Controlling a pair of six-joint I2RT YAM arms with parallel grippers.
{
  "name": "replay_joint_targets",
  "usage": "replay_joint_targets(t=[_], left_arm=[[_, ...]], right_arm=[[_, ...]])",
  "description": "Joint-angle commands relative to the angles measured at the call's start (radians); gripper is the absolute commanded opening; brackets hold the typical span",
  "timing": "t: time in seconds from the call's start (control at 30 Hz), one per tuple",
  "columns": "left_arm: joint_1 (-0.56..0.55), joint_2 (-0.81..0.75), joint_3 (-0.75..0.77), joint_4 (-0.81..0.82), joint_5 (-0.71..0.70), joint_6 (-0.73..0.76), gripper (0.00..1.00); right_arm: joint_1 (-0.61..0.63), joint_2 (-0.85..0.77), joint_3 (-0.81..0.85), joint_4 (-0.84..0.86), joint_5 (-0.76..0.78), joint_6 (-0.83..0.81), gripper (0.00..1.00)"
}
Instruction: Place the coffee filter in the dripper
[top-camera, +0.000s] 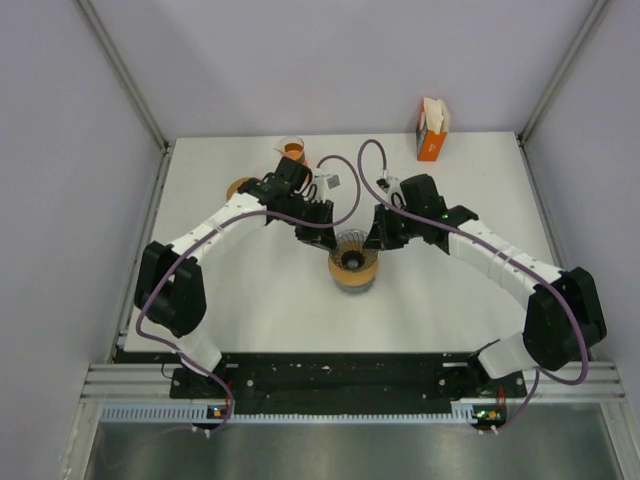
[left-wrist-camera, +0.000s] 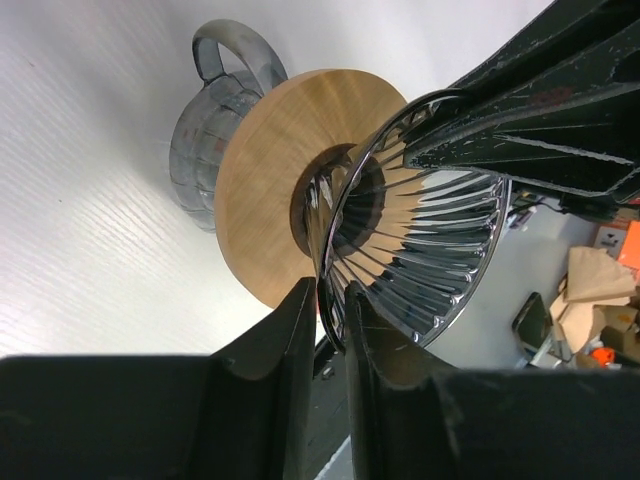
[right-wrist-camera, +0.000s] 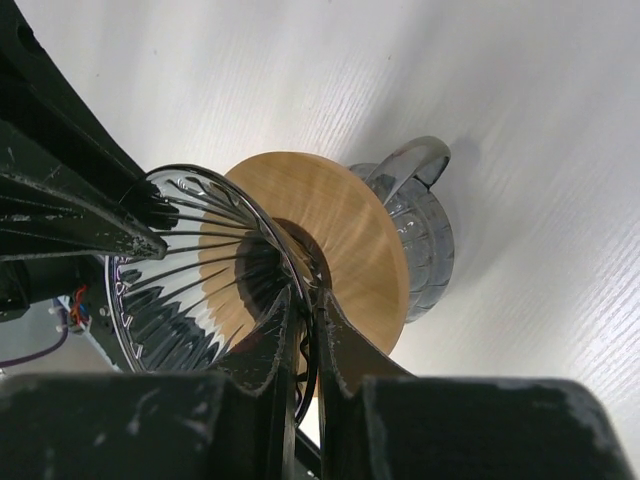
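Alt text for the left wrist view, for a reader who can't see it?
The left gripper pinches the near rim of a ribbed glass dripper with a wooden collar, seated on a glass jug on a white table. The right gripper grips the far rim.

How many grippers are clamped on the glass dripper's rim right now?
2. The left gripper is closed on the rim of the dripper at its left side in the top view; the right gripper is closed on the opposite side. Neither is hidden.
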Motion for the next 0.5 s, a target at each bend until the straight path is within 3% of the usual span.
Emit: replay_joint_targets(t=[0.0, 0.2, 0.47], left_arm=[[0.002, 0.057, 0.051, -0.115, -0.123, 0.144, 0.25], [0.016, 0.049, 0.153, -0.165, -0.131, 0.16, 0.36], [0.051, 0.044, 0.243, -0.218, -0.063, 0.198, 0.5]], right_arm=[[0.038, 0.051, 0.063, -0.089, 0.056, -0.066, 0.0], [0.045, 0.051, 0.114, -0.109, 0.057, -0.057, 0.01], [0.045, 0.051, 0.223, -0.122, -0.001, -0.059, 0.32]])
